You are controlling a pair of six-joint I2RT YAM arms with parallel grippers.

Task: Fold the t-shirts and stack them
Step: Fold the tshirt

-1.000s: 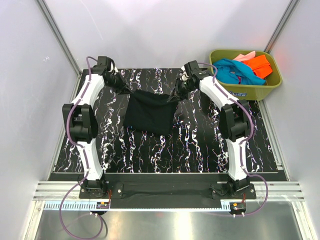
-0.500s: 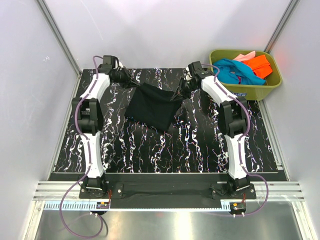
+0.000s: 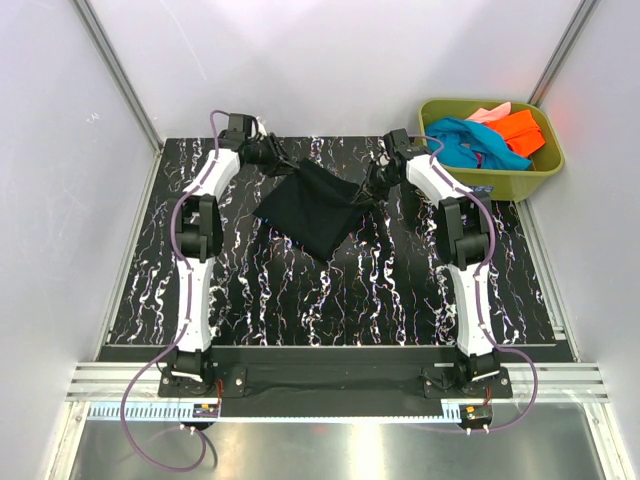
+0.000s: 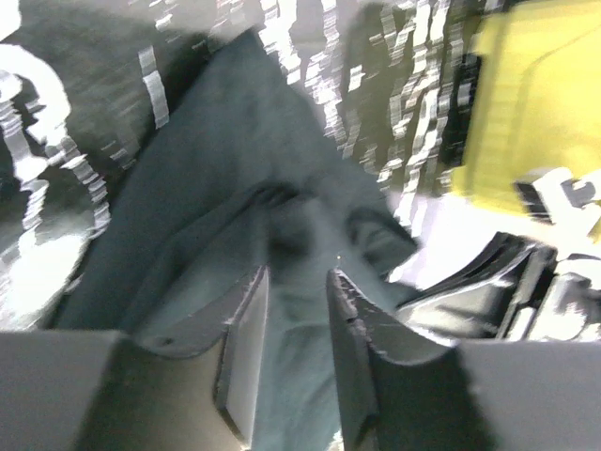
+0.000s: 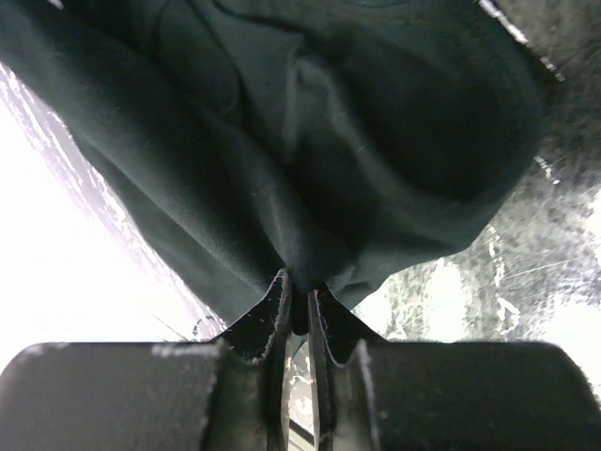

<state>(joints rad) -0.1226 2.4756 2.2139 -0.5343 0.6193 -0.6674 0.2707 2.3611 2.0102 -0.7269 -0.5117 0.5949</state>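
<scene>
While the right gripper [image 3: 372, 183] pinches a corner of the black t-shirt [image 3: 315, 205], jaws pressed on cloth, the left gripper [image 3: 283, 162] shows jaws spread w/ fabric loose between them. Shirt lies rumpled near the tabletop's far edge, approx. centre. To do the spreading well: re-grip left corner, pull both corners apart evenly, lay flat w/o bunching. Other tees [image 3: 460, 140] sit in the tub [image 3: 540, 165] by the far-right corner.

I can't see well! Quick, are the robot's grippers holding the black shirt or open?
Left gripper: open, with the black shirt in the gap, not pinched.
Right gripper: closed on the black shirt.
</scene>
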